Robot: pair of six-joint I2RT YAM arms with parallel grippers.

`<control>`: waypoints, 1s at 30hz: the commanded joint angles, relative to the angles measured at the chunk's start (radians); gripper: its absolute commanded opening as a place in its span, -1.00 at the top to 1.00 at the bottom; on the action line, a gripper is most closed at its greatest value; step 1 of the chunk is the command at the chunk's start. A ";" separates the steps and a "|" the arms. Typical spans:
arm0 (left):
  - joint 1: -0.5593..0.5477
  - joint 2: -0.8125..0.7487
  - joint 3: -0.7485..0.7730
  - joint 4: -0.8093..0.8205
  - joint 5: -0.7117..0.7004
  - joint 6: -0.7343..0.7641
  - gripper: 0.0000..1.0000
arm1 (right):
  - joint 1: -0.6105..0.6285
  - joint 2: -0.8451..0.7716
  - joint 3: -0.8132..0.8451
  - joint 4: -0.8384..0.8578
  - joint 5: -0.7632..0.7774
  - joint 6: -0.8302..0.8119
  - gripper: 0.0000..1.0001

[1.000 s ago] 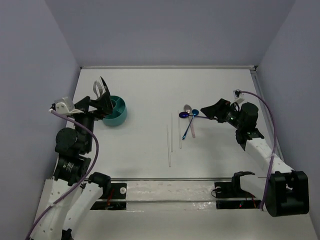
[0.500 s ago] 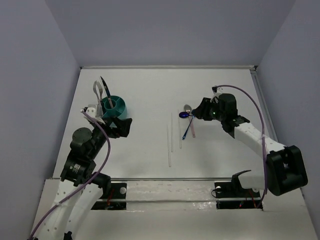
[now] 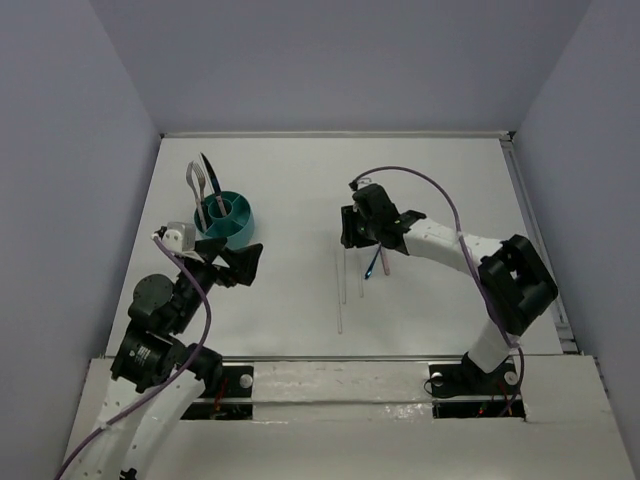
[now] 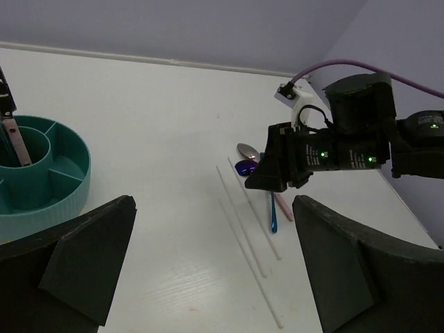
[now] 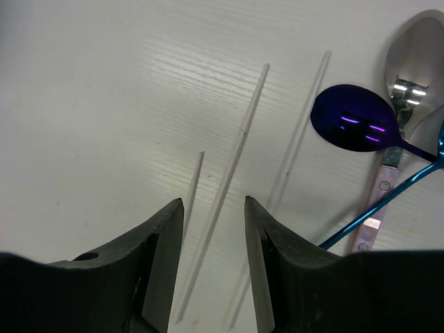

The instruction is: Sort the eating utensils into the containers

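Note:
The teal caddy (image 3: 228, 220) (image 4: 41, 173) stands at the left with a fork (image 3: 197, 180) and a dark knife (image 3: 210, 172) upright in it. Three pale chopsticks (image 3: 340, 290) (image 5: 236, 152) (image 4: 239, 215) lie mid-table. To their right lie a silver spoon (image 5: 416, 55) with a pink handle and a shiny blue-purple spoon (image 5: 354, 118). My right gripper (image 3: 350, 228) (image 5: 213, 203) hovers over the chopsticks. Its jaws are partly open, with the middle chopstick lying on the table between them. My left gripper (image 3: 240, 262) (image 4: 215, 277) is wide open and empty, just in front of the caddy.
A thin blue handle (image 5: 388, 208) (image 4: 273, 211) crosses the pink one beside the spoons. A raised rail (image 3: 330, 133) runs along the far table edge and another (image 3: 535, 240) along the right side. The right arm's purple cable (image 3: 420, 180) arcs over the table.
My right gripper swung left from beside the spoons to above the chopsticks, and its jaws narrowed. My left gripper drew back from the caddy toward the near side and stayed open.

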 commanded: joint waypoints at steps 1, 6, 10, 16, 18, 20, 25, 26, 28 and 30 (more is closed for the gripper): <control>-0.018 -0.038 0.031 0.013 -0.048 0.015 -0.98 | 0.052 0.067 0.107 -0.138 0.145 -0.023 0.15; -0.061 -0.062 0.032 0.005 -0.091 0.013 -0.98 | 0.072 0.170 0.227 -0.214 0.181 0.000 0.25; -0.079 -0.066 0.031 0.001 -0.103 0.013 -0.98 | 0.081 0.257 0.305 -0.272 0.184 0.011 0.23; -0.108 -0.072 0.028 -0.005 -0.121 0.009 -0.98 | 0.081 0.335 0.365 -0.312 0.201 0.017 0.18; -0.108 -0.076 0.028 -0.007 -0.124 0.009 -0.98 | 0.081 0.354 0.388 -0.320 0.201 0.019 0.20; -0.117 -0.082 0.028 -0.009 -0.129 0.007 -0.98 | 0.081 0.378 0.405 -0.330 0.202 0.020 0.26; -0.117 -0.090 0.026 -0.012 -0.143 0.006 -0.98 | 0.081 0.417 0.448 -0.382 0.211 0.031 0.74; -0.117 -0.090 0.026 -0.013 -0.146 0.006 -0.98 | 0.081 0.429 0.457 -0.390 0.210 0.030 0.75; -0.127 -0.095 0.025 -0.015 -0.152 0.006 -0.98 | 0.081 0.447 0.480 -0.404 0.205 0.026 0.82; -0.127 -0.093 0.025 -0.015 -0.155 0.006 -0.98 | 0.081 0.454 0.491 -0.407 0.205 0.023 1.00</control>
